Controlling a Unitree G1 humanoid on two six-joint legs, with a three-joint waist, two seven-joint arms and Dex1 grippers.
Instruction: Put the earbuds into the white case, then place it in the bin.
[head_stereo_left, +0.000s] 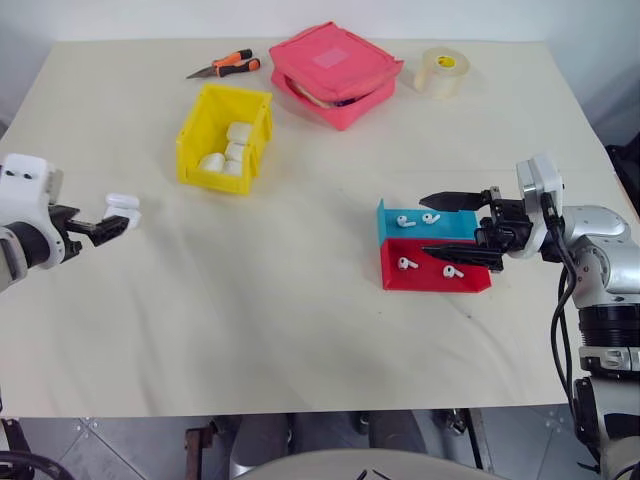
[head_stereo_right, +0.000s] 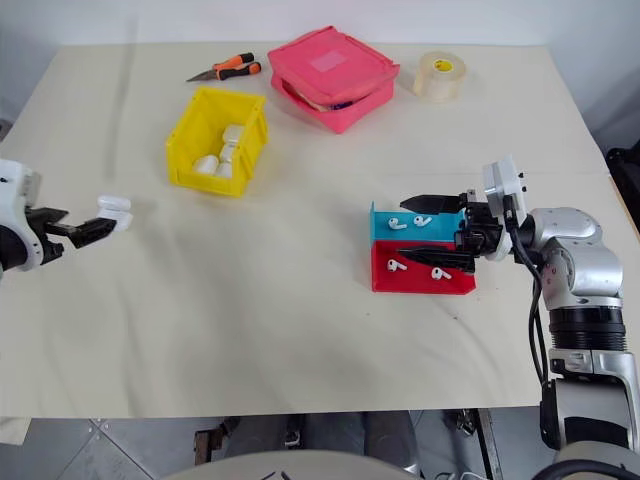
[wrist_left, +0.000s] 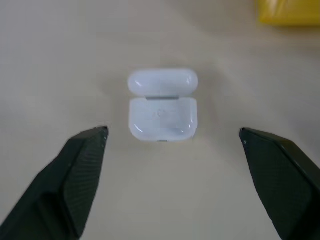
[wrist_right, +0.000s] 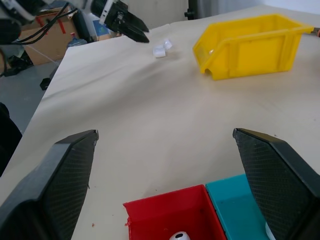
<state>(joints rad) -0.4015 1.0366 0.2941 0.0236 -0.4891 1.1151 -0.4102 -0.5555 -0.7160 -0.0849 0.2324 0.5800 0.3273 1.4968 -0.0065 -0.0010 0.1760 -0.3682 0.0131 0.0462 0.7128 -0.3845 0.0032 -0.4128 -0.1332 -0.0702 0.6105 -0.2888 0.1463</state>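
Observation:
The white case (wrist_left: 162, 107) lies on the table with its lid hinged open, at the left side (head_stereo_left: 122, 207). My left gripper (head_stereo_left: 116, 226) is open just short of it, fingers (wrist_left: 82, 165) wide to either side and not touching. Two earbuds (head_stereo_left: 405, 221) lie in a blue tray (head_stereo_left: 381, 222) and two more earbuds (head_stereo_left: 407, 264) in a red tray (head_stereo_left: 435, 281) at the right. My right gripper (head_stereo_left: 424, 225) is open, pointing sideways over these trays with nothing between its fingers. The yellow bin (head_stereo_left: 193, 130) stands at the back left.
Several white cases (head_stereo_left: 230, 150) lie inside the bin. A pink zip pouch (head_stereo_left: 335, 70), a roll of tape (head_stereo_left: 441, 72) and an orange-handled tool (head_stereo_left: 225, 66) sit along the far edge. Bare tabletop lies between the case and the trays.

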